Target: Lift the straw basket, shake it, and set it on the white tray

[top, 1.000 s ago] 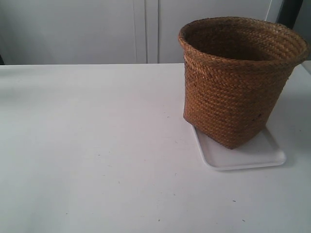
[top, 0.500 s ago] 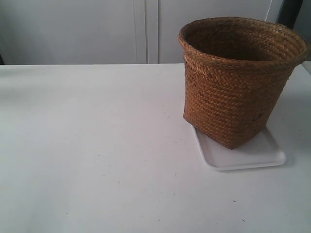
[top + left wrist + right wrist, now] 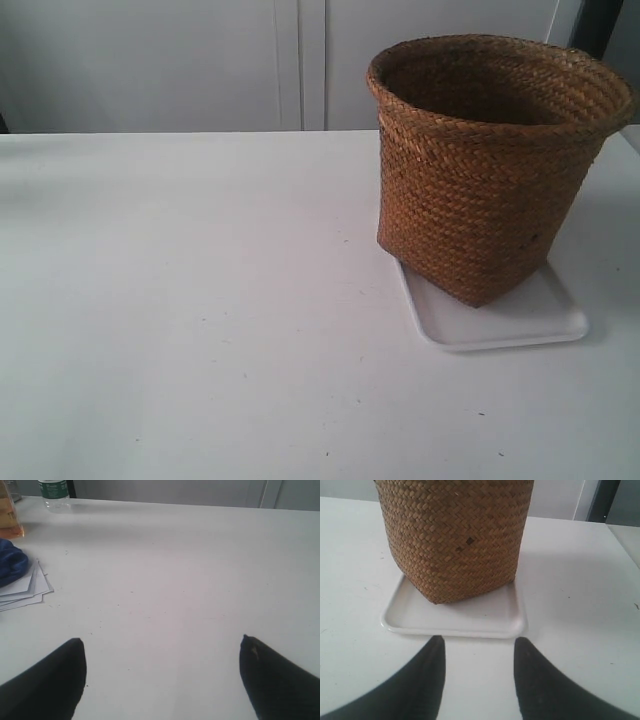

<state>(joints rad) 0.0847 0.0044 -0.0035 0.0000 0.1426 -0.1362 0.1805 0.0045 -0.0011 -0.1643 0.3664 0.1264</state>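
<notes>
The straw basket [image 3: 490,170] stands upright on the white tray [image 3: 545,320], its squarish base turned cornerwise to the tray's edges and set toward the tray's far end. As I judge it, the placing is done. The tray lies on the white surface [image 3: 200,300].

My right hand [image 3: 479,639] hovers just short of the tray's near rim, its fingers [image 3: 420,680] parted with nothing between them. My left hand [image 3: 161,638] is well away over bare surface, fingers [image 3: 50,680] spread wide and empty.

The risk from here is my own right hand. If it drifts forward, it meets the low rim first and could shove the tray, and a tall, light basket might rock or walk off its base. I also cannot tell whether the far side of the base overhangs the tray's rim. If it does, a nudge could tip it.

The exterior view shows the braided rim and dark inside, but neither arm. Both it and the right wrist view show the base sitting on the tray. Only the left wrist view shows a plastic bottle [image 3: 54,489], a fan of white papers [image 3: 30,587] and a blue bundle [image 3: 10,565].
</notes>
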